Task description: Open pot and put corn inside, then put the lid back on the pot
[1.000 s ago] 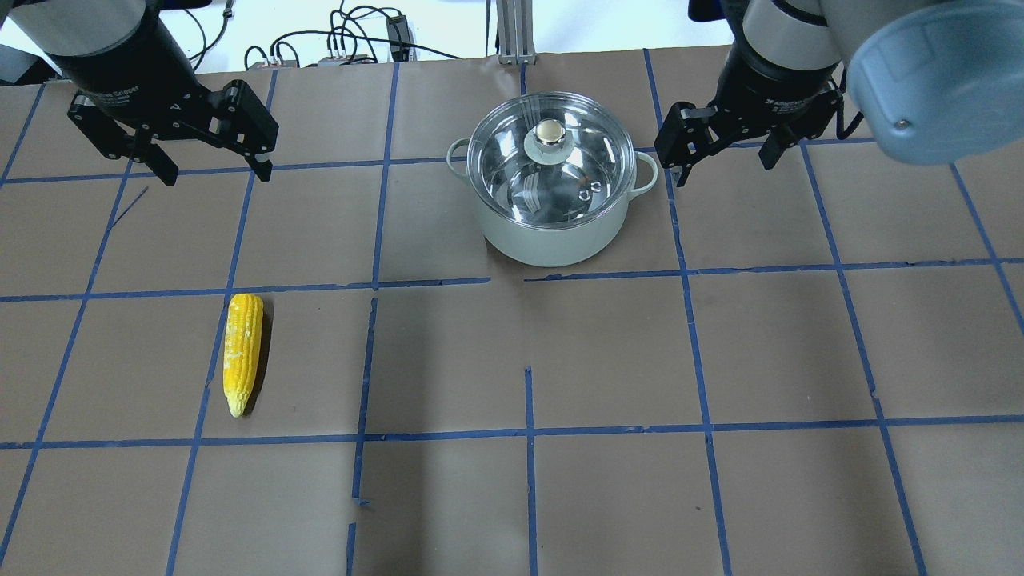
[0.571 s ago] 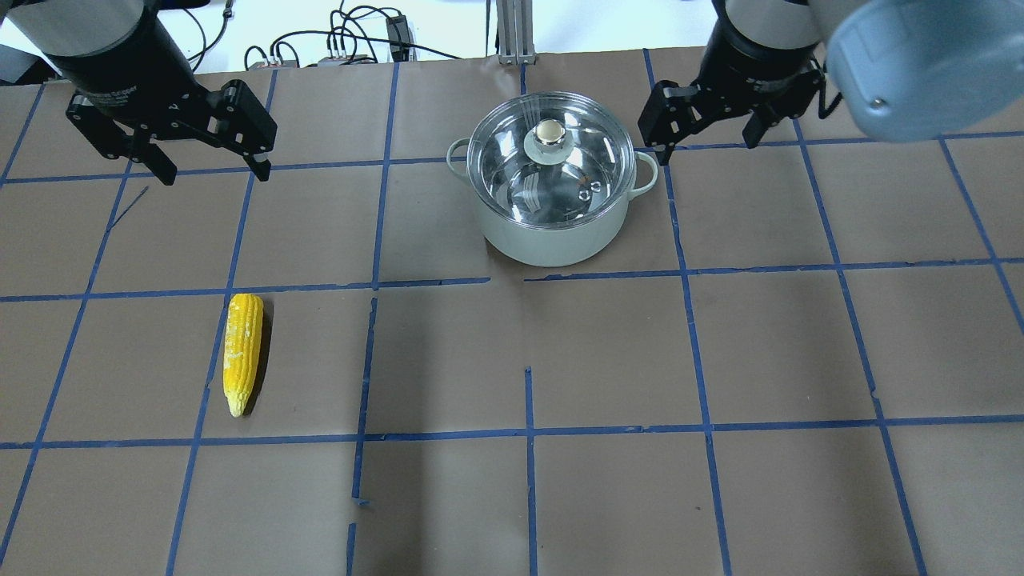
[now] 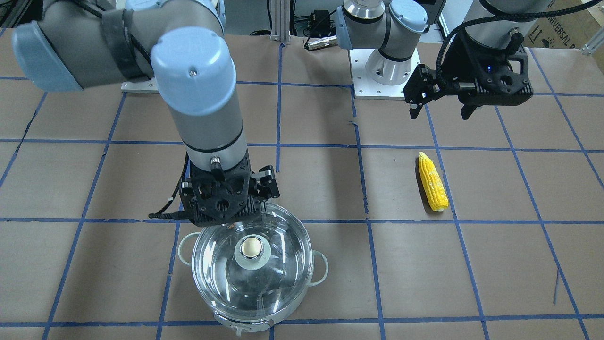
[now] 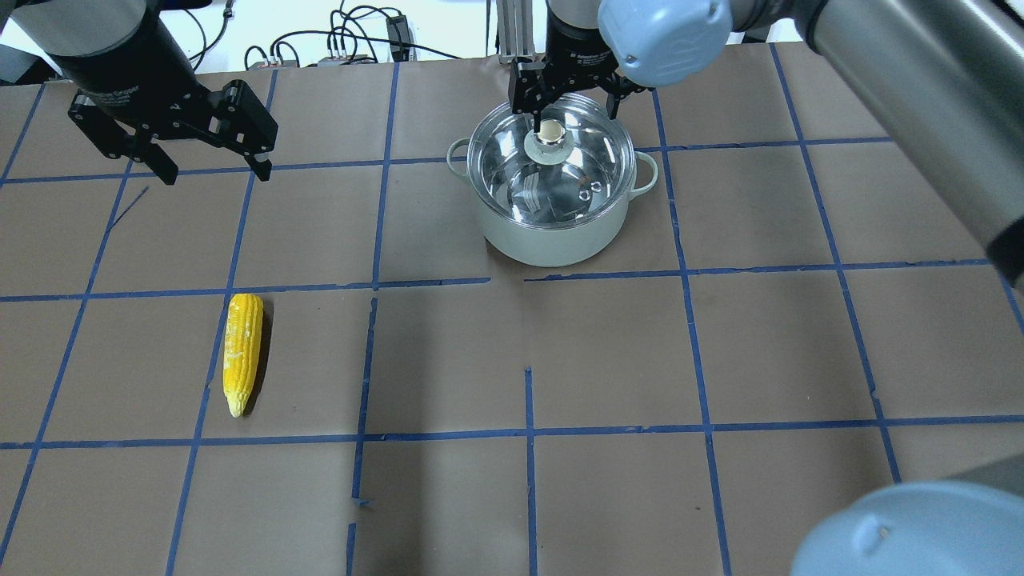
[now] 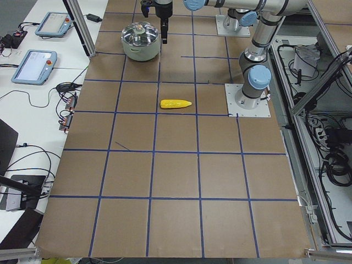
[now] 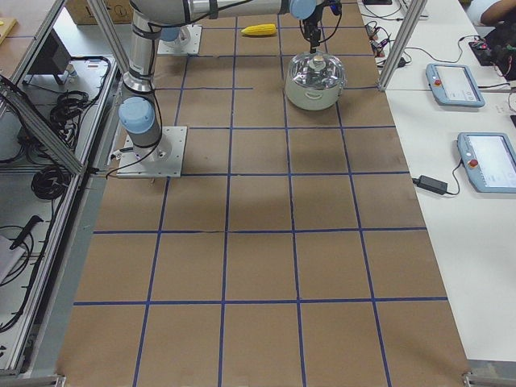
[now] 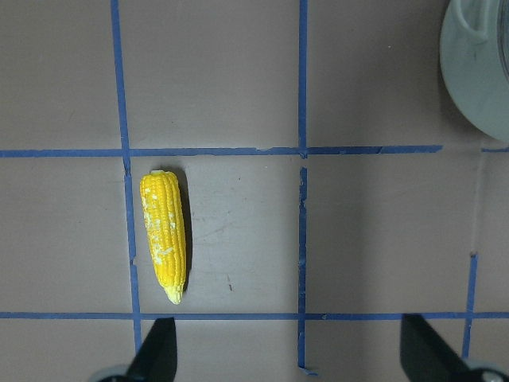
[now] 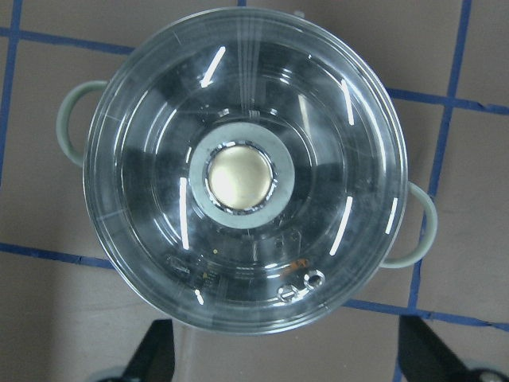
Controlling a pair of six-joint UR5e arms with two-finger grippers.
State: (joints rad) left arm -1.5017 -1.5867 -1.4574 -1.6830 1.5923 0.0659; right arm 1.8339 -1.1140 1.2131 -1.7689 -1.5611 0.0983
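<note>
The mint-green pot [image 4: 544,240] stands at the table's far middle with the clear glass lid [image 4: 580,164] on it. My right gripper [image 4: 572,112] is open and hovers high over the lid, its fingers well above the cream-gold knob [image 4: 550,132] and not touching it. The right wrist view looks straight down on the knob [image 8: 241,179], with the open fingertips [image 8: 159,350] at the bottom. The yellow corn [image 4: 242,352] lies on the table at the near left, also in the left wrist view [image 7: 164,236]. My left gripper [image 4: 216,172] is open and empty, hanging far beyond the corn.
Brown paper with a blue tape grid [image 4: 528,432] covers the table. Cables and an aluminium post [image 4: 512,32] sit past the far edge. The arms' base plates [image 3: 382,80] are on the robot's side. Tablets [image 5: 34,66] lie on a side bench.
My right gripper has moved left from beside the pot's right handle to above the lid, still open. The left arm, corn and pot have not moved.
</note>
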